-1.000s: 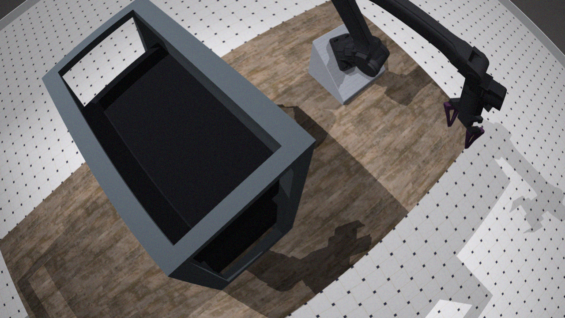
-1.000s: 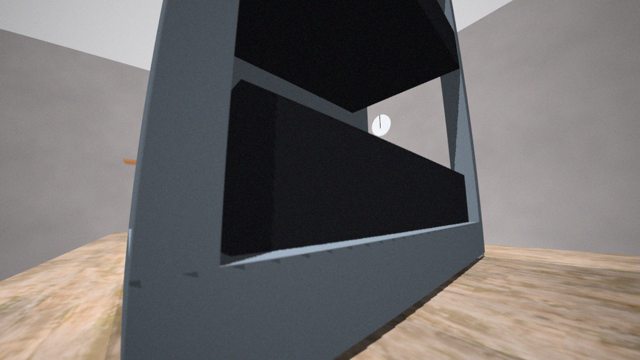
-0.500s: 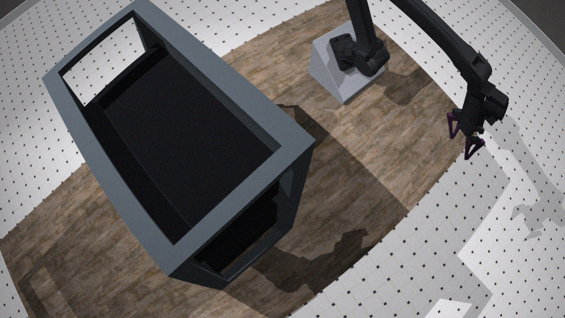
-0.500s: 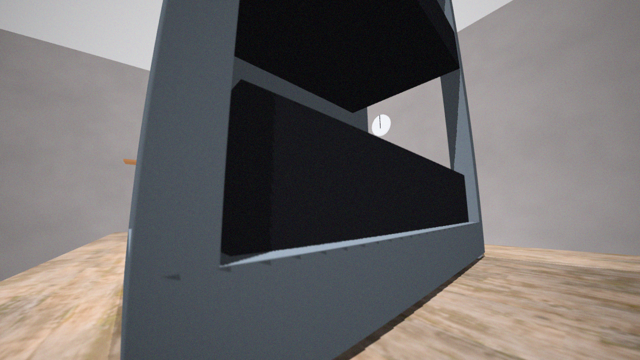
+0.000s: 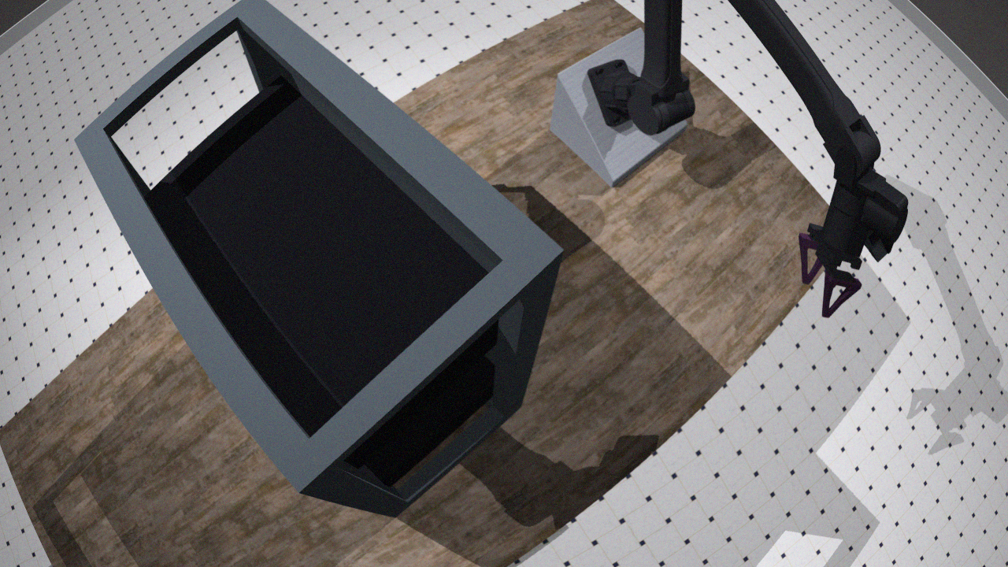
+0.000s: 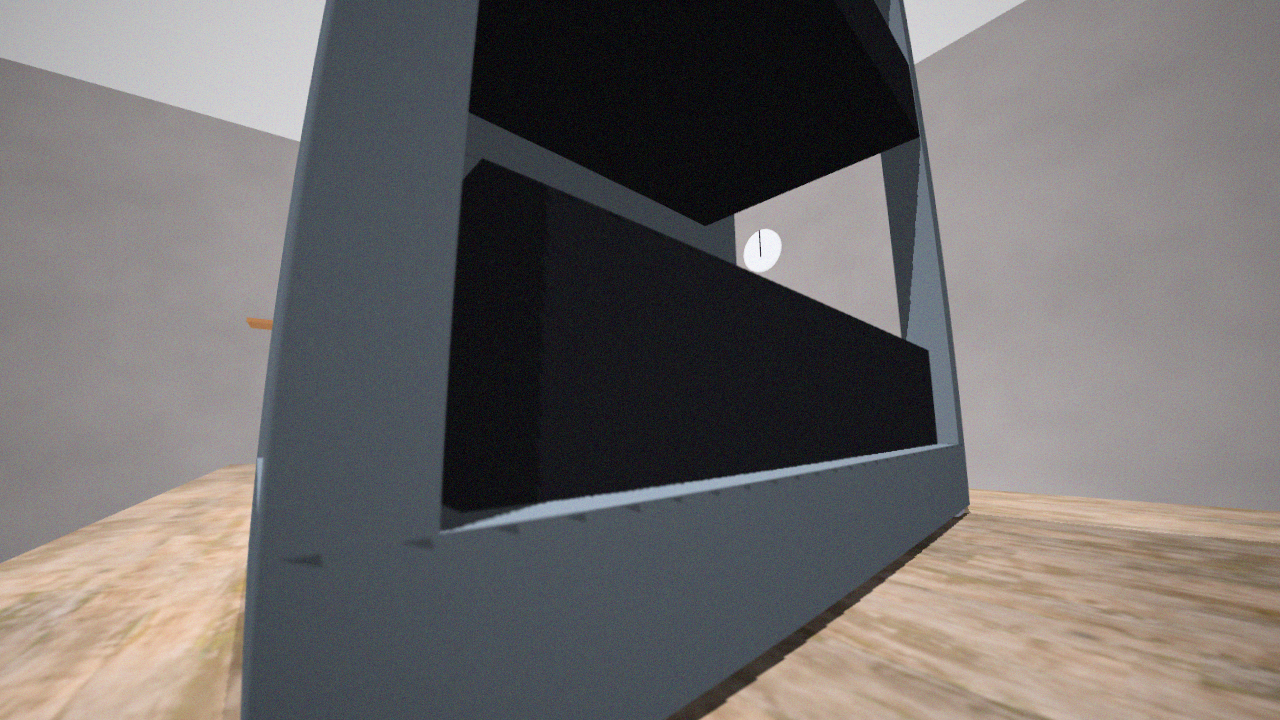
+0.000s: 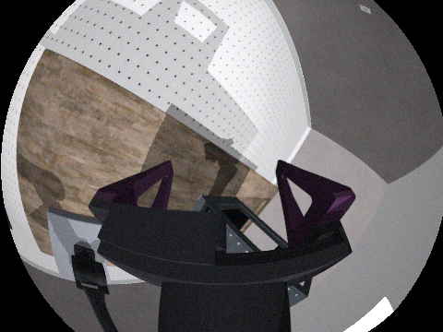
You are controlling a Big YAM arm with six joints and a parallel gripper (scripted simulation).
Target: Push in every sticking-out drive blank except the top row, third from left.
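Observation:
The grey rack (image 5: 309, 253) stands on the wooden floor patch, seen from above in the top view, with a black box inside it. The exterior view shows the rack (image 6: 572, 358) close up from low down, with black boxes on its shelves. No drive blanks show in any view. My gripper (image 5: 824, 278) hangs far to the right of the rack, above the edge of the wooden patch. Its purple fingers are wide open and empty. In the wrist view the open gripper (image 7: 246, 191) faces the floor and a grey wall.
The arm's grey base block (image 5: 609, 127) stands behind the rack's right side. White dotted floor surrounds the wooden patch. A white round disc (image 6: 761, 249) shows on the far wall through the rack.

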